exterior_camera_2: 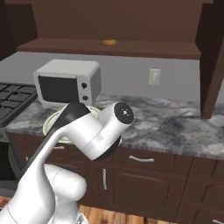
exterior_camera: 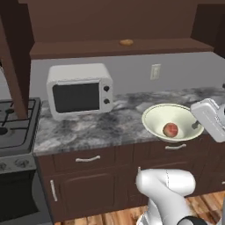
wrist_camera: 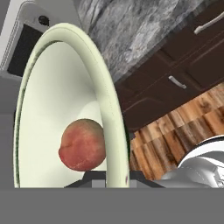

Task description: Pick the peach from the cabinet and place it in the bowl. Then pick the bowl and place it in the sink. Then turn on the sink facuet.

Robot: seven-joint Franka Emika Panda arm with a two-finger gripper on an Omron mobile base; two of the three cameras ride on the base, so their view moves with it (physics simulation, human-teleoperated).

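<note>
Peach (exterior_camera: 170, 129): it lies inside the bowl, on the inner wall near the bottom. In the hand view the peach (wrist_camera: 82, 145) is round and reddish-orange, and it touches the pale inside of the bowl.
Bowl (exterior_camera: 158, 115): it is tilted and hangs over the front edge of the tabletop (exterior_camera: 88, 129), above the cupboard drawers. In the right base view a small part of its rim (exterior_camera_2: 52, 120) shows behind the arm.
Gripper (wrist_camera: 117, 180): it is at the rim of the bowl (wrist_camera: 107, 100). The rim runs down between the two dark fingers (wrist_camera: 94, 177), so they pinch the bowl by its rim.
Arm: the white wrist (exterior_camera: 211, 116) comes to the bowl from the right in the left base view.
Cabinet (exterior_camera: 114, 47): the dark brown wall unit with the long shelf is above the tabletop. A flat tan disc (exterior_camera: 126, 42) lies on the shelf.
Microwave (exterior_camera: 80, 90): it is white and stands on the tabletop to the left of the bowl, well apart from it.
Stove (exterior_camera: 15, 123): it is beside the left end of the tabletop.
Wall socket (exterior_camera: 155, 71): it is on the grey wall behind the bowl.
Floor (wrist_camera: 166, 131): wooden boards, seen under the bowl in the hand view.
</note>
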